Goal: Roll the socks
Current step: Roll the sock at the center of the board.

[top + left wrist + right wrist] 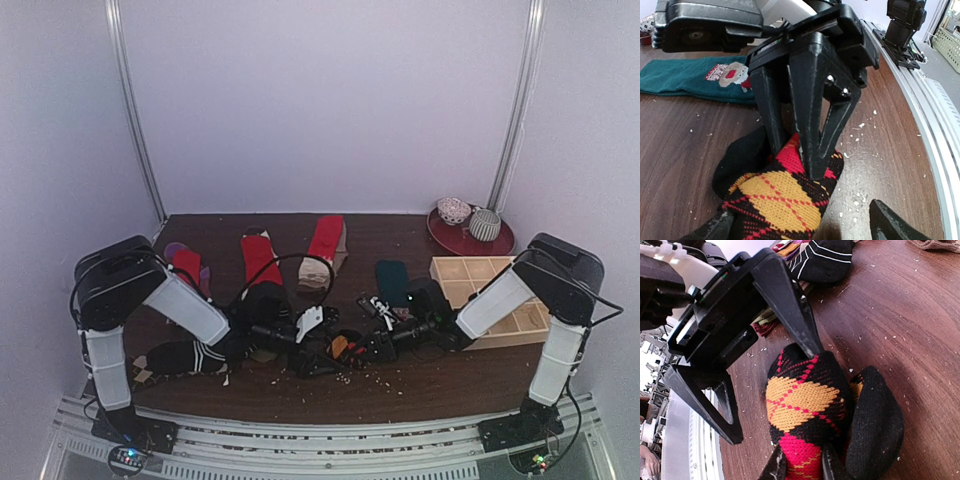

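A black knitted sock with orange-red argyle diamonds lies bunched on the brown wooden table. It is clamped by the right gripper, likely as an anchor for rolling; the left gripper is spread wide around it.

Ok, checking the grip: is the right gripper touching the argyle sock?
Touching. The left wrist view shows the right gripper pinching the argyle sock at its red edge, with no gap. The right wrist view agrees.

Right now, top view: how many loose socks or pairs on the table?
6: red-and-purple sock back left, red sock beside it, red-and-beige sock back centre, dark teal sock centre-right, striped sock front left, argyle sock front centre. More may be hidden.
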Controlling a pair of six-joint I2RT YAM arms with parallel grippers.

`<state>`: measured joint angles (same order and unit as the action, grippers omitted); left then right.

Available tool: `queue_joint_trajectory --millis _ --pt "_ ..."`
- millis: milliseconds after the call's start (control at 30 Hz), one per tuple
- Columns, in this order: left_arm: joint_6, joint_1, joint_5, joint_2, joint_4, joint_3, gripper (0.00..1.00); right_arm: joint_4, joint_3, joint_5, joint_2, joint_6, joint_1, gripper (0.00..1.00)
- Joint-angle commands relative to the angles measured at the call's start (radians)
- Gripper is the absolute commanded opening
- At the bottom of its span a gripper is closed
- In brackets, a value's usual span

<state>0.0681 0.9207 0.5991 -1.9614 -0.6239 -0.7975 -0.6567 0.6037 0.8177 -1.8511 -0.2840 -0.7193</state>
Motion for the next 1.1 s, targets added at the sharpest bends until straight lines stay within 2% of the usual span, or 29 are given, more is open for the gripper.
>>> queue_joint_trajectory --millis 0,67,300,367,500,633,800,933,1067 --pt "-0.009 0.016 0.016 -0.060 -0.030 -0.054 0.84 0.337 -0.067 -0.057 -0.097 -0.002 -0.016 0.16" --pt "-0.007 0.020 0.022 -0.082 -0.009 -0.075 0.78 0.340 -0.065 -0.056 -0.098 -0.003 -0.016 0.16" --pt "-0.011 0.024 0.034 -0.115 0.046 -0.085 0.37 0.372 -0.055 -0.051 -0.103 -0.007 -0.014 0.16" --pt "-0.017 0.024 0.040 -0.114 0.049 -0.076 0.32 0.375 -0.051 -0.052 -0.104 -0.009 -0.014 0.16" --pt "-0.037 0.024 0.076 -0.110 0.043 -0.063 0.01 0.377 -0.048 -0.052 -0.105 -0.012 -0.012 0.16" --pt "-0.071 0.024 0.070 -0.109 0.100 -0.081 0.00 0.404 -0.031 -0.072 -0.079 0.000 -0.014 0.19" --pt "-0.140 0.023 0.015 -0.172 0.316 -0.160 0.00 0.466 0.005 -0.135 0.045 0.035 -0.014 0.30" --pt "-0.192 0.020 -0.026 -0.220 0.408 -0.153 0.00 0.499 0.014 -0.311 0.249 0.121 -0.030 0.39" --pt "-0.226 0.014 -0.024 -0.259 0.457 -0.140 0.00 0.457 -0.036 -0.533 0.493 0.282 -0.116 0.49"
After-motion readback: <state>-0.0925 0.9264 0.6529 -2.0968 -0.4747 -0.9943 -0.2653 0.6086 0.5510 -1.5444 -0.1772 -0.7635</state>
